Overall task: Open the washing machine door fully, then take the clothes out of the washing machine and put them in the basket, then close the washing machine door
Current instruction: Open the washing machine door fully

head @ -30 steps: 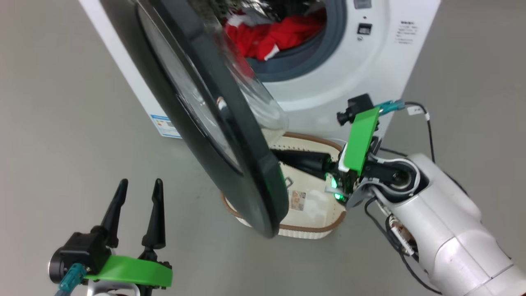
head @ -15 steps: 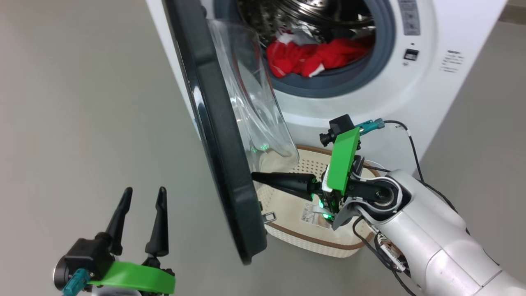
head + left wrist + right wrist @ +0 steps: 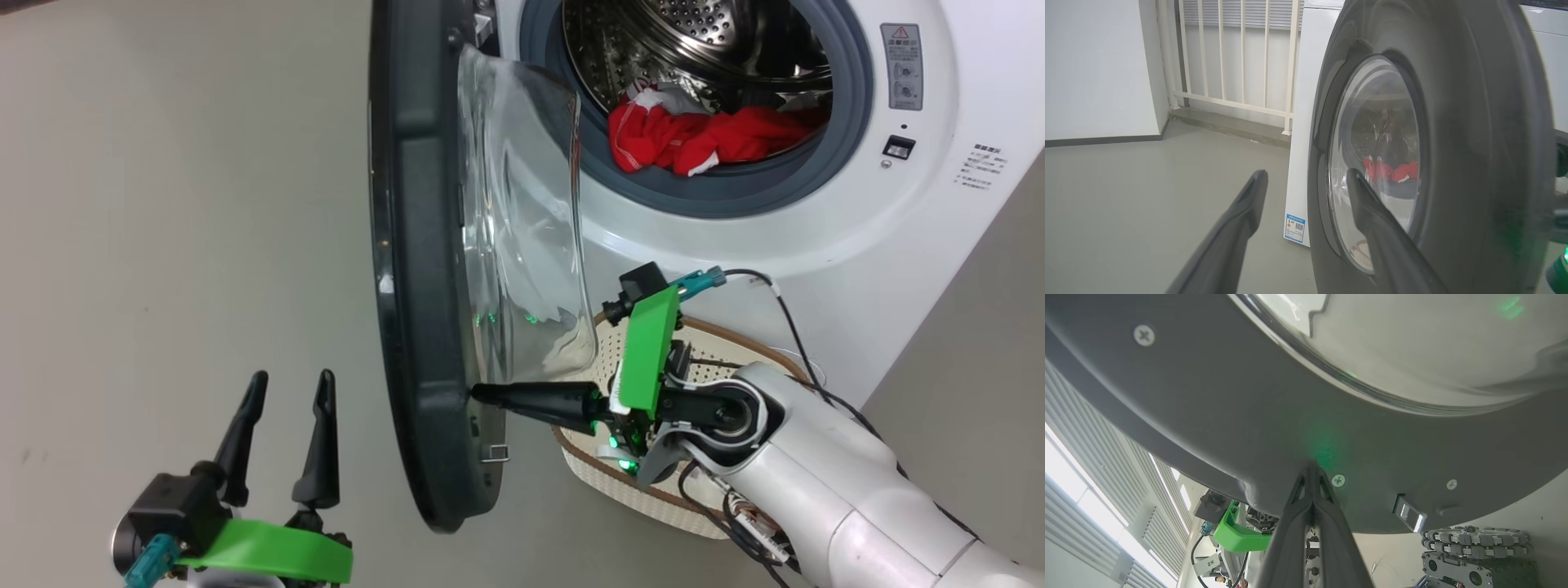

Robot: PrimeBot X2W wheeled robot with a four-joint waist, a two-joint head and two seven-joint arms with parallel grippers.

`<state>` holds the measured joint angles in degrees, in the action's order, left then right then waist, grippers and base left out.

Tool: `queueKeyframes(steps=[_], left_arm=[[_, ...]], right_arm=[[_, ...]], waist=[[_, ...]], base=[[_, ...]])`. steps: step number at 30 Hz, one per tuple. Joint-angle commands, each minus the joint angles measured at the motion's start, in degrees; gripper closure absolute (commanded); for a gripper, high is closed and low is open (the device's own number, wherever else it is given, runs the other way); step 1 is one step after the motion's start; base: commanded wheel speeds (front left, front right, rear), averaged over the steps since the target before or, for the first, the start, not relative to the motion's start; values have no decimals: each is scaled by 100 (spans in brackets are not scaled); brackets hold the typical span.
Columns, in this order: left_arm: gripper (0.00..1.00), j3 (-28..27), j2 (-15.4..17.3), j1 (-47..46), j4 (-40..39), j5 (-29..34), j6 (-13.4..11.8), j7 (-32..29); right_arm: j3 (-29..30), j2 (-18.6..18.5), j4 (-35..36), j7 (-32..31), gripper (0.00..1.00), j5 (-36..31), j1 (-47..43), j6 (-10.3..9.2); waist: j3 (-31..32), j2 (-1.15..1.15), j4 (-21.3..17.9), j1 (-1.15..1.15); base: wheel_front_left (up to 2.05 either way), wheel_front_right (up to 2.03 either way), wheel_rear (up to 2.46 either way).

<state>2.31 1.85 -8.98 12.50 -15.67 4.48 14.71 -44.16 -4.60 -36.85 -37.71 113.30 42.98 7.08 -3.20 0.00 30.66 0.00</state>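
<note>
One washing machine (image 3: pixel 735 245) stands here, with one round door (image 3: pixel 408 245) and one steel drum (image 3: pixel 718 33). One basket (image 3: pixel 629 488) sits on the floor (image 3: pixel 163 204). The red clothes (image 3: pixel 702 139) lie in one heap; the number of pieces cannot be told. There are two grippers, the left gripper (image 3: pixel 292 377) and the right gripper (image 3: pixel 482 394), each with two fingers (image 3: pixel 318 441), four in all. The door's inner face bears three screws (image 3: pixel 1144 335) and one metal latch (image 3: pixel 1408 512). The machine's front carries one blue label (image 3: pixel 1295 228) and one grey warning label (image 3: pixel 901 65).

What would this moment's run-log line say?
right gripper: shut, tips against washing machine door inner rim | left gripper: open, empty | clothes: in drum
</note>
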Motion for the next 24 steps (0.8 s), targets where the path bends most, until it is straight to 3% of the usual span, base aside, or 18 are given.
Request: queueKeyframes(steps=[1, 15, 17, 19, 20, 24], left_arm=[[0, -194, 103, -14, -196, -39, -74, 29], [0, -288, 103, 200, -321, -58, -139, 29], [0, -310, 103, 225, -309, -49, -132, 29], [0, -329, 103, 250, -295, -51, -130, 29], [0, -336, 103, 267, -289, -47, -127, 29], [0, -386, 103, 303, -269, -45, -112, 29]], right_arm=[[-104, 172, 166, 57, 100, 121, 154, 41], [-535, 172, -16, 243, 100, 347, 336, 41], [-492, 172, -23, 324, 81, 218, 316, 41], [-389, 154, -3, 530, 34, -91, 297, 41], [-339, 113, 67, 700, 4, -329, 260, 41], [-264, -154, 419, 1465, 0, -1288, -72, 41]], waist=[[-9, 0, 22, 0], [27, 0, 20, 0], [48, 0, 3, 0], [79, 0, -19, 0], [95, 0, -29, 0], [158, 0, -64, 0]], base=[[0, 0, 0], [0, 0, 0], [0, 0, 0], [0, 0, 0], [0, 0, 0], [0, 0, 0]])
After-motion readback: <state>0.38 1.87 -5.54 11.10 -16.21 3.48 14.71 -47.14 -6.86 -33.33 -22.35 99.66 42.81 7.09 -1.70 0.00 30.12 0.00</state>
